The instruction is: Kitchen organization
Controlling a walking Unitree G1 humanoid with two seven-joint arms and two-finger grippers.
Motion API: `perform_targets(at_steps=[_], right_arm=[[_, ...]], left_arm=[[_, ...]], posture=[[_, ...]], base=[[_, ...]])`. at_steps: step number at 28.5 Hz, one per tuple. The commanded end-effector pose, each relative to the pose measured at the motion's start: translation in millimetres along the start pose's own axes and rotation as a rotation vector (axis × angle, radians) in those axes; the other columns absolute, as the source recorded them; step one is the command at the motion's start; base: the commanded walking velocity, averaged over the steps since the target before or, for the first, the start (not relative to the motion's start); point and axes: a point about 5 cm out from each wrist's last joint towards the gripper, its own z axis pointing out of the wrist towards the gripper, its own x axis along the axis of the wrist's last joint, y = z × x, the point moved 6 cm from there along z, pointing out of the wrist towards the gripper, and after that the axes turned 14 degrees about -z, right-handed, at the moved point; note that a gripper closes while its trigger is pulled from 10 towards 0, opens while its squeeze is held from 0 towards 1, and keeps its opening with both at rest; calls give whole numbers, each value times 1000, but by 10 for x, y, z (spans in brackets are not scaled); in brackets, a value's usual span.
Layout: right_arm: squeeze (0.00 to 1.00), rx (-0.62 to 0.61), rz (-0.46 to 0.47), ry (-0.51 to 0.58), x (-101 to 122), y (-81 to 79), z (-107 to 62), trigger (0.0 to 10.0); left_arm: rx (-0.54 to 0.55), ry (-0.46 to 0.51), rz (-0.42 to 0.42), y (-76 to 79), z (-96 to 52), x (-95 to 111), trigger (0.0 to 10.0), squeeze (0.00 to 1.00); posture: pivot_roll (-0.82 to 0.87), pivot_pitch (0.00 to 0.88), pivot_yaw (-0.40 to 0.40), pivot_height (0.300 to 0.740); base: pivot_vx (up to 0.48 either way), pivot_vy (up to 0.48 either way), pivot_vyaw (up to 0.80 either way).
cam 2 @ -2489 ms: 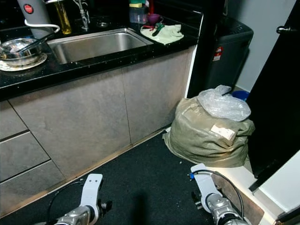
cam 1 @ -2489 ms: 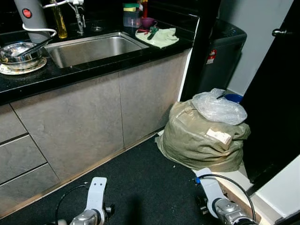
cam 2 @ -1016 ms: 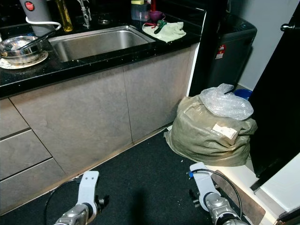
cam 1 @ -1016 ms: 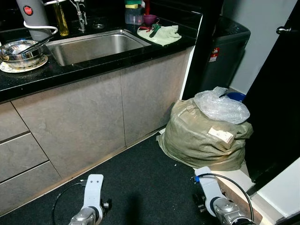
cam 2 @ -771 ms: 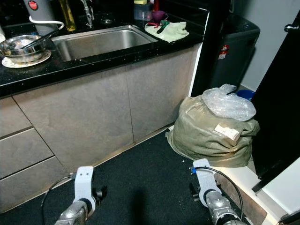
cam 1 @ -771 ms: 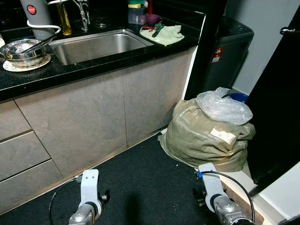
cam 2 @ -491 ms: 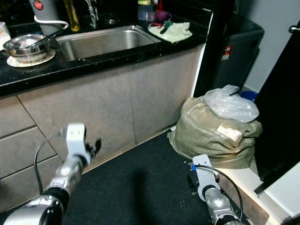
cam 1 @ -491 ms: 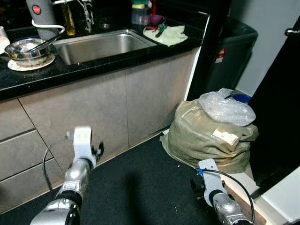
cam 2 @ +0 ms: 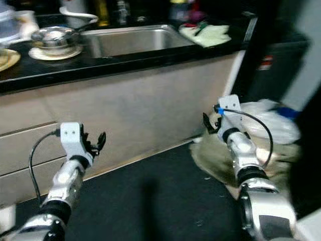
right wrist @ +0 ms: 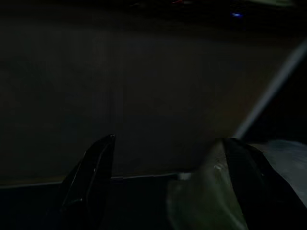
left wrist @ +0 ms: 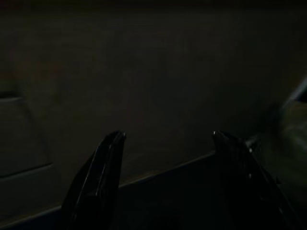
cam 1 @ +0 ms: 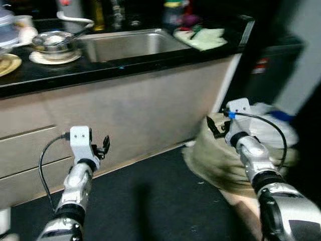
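1. The worktop (cam 1: 150, 63), with the sink (cam 1: 130, 45) sunk in it, carries a steel bowl (cam 1: 52, 42) on a plate left of the sink and a green cloth (cam 1: 205, 37) to its right.
2. Left gripper (cam 1: 104, 145) and right gripper (cam 1: 211, 128) hang below the worktop edge, fingers spread, holding nothing.
3. Best raise both above that edge before reaching in.
4. The sack (cam 1: 220, 155) right of the sink crowds the right arm; the floor ahead looks open.

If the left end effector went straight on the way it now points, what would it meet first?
Most likely the grey cabinet front under the counter: the left end effector faces that panel, fingers apart, nothing between. Depth is unclear in the dark wrist view.
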Motion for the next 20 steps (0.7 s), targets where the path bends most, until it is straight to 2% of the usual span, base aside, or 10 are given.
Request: perform_targets(at_steps=[1,6,8,10,12,13,14,17,19,20], right_arm=[[0,-10,27,51,155,85,33,10000],[0,9,41,82,229,51,47,10000],[0,37,51,104,277,-65,71,10000],[0,46,56,112,295,-101,79,10000],[0,88,79,121,304,-275,98,10000],[0,88,79,121,304,-275,98,10000],[0,120,105,121,290,-424,102,10000],[0,159,129,124,268,-598,89,10000],[0,178,144,111,226,-724,78,10000],[0,178,144,111,226,-724,78,10000]], left_arm=[[-48,3,7,94,-31,15,10000,0],[-81,30,3,204,-67,104,10000,0],[-88,42,-11,235,-74,181,10000,0],[-97,48,-4,252,-82,209,10000,0],[-102,69,9,287,-87,290,10000,0],[-102,69,9,287,-87,290,10000,0],[-93,83,32,296,-100,350,10000,0],[-84,99,90,297,-133,416,10000,0],[-78,84,94,255,-170,408,10000,0],[-78,84,94,255,-170,408,10000,0]], posture=[[-16,0,-68,732],[-3,0,-67,732],[5,0,-59,732],[5,0,-59,732],[23,0,-55,732],[23,0,-55,732],[37,0,-54,732],[49,0,-59,732],[48,0,-50,732],[48,0,-50,732]], base=[[0,0,800],[0,0,800],[0,0,800],[0,0,800],[0,0,272],[0,0,0],[0,0,0],[0,0,0],[0,0,0],[0,0,0]])
